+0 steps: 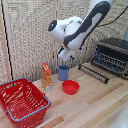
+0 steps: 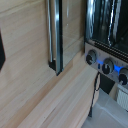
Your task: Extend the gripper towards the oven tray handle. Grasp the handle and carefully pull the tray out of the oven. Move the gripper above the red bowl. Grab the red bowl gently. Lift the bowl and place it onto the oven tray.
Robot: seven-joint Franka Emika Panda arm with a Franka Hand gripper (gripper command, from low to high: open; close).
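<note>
The gripper [image 1: 64,56] hangs from the white-and-black arm, just above a blue cup [image 1: 63,73] and well to the exterior view's left of the oven [image 1: 113,54]. Its fingers are too small and blurred to read as open or shut, and nothing shows in them. The red bowl [image 1: 71,87] sits on the wooden table in front of the cup, below the gripper. Dark parallel bars in the oven's front opening look like the tray [image 1: 107,61]. In the wrist view the oven [image 2: 107,30] shows with its knobs [image 2: 92,57]; the fingertips are out of view.
A long dark slatted panel [image 1: 93,72] lies on the table before the oven; the wrist view shows it [image 2: 56,35] with a silvery bar. An orange carton [image 1: 46,76] and a large red plastic basket [image 1: 22,100] stand at the exterior view's left. A slatted screen backs the table.
</note>
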